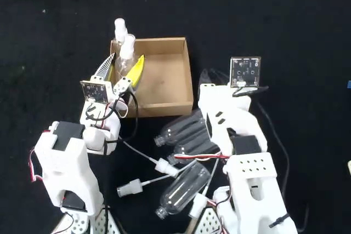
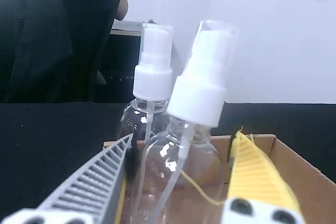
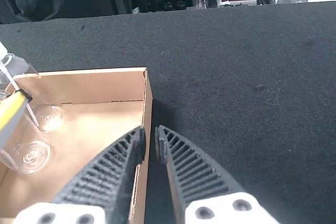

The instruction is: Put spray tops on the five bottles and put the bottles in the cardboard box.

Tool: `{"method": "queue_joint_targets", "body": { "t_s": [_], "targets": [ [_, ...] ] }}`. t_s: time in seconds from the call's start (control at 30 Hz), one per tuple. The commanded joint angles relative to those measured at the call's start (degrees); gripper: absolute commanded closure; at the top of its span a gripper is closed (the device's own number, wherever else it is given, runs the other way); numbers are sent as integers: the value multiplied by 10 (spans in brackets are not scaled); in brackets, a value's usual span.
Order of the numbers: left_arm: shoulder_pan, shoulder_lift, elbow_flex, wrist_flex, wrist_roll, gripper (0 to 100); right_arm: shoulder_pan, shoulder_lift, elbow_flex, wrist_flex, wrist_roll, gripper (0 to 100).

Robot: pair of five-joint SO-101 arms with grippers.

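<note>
**A:** Where's the bottle in hand?

**B:** The near bottle (image 2: 178, 177) stands upright between the left gripper's (image 2: 184, 137) fingers. It has its spray top on, and its base is down inside the box (image 2: 294, 161). The grey finger (image 2: 100, 177) and the yellow finger (image 2: 257, 177) are parted to bottle width and clasp its body.

**A:** And beyond it?

**B:** The far bottle (image 2: 152, 72) is just past the fingertips, capped and upright too, close against the near one in the same corner. The box holds just those two.

**A:** So what does the next move turn on?

**B:** I'd say letting go cleanly. The near bottle's long axis is vertical, crosswise to the fingers, and its neighbour sits dead ahead. Any forward push could topple both, so backing out along the fingers' own line looks safest.

**A:** What about the right gripper (image 3: 149, 129)?

**B:** Its fingers are almost together with a thin slit between them, and they hold nothing. It hovers over the box's side wall, and both capped bottles are across the box from it.

**A:** What's left to do?

**B:** Three bare bottles (image 1: 181, 187) lie on their sides behind both grippers, back by the arm bases. Their necks point toward the left arm, but they are nearer the right arm. Loose tops (image 1: 164, 166) lie on the table (image 1: 307, 36) between the arms, just beside those necks.
</note>
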Motion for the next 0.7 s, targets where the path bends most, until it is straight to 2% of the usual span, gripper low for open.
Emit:
{"method": "queue_joint_targets", "body": {
  "t_s": [0.0, 0.67],
  "targets": [
    [-7, -38, 1, 37, 0, 735, 16, -9, -2, -18, 5, 973],
    [-6, -58, 6, 40, -35, 733, 16, -9, -2, -18, 5, 973]
  ]
}}
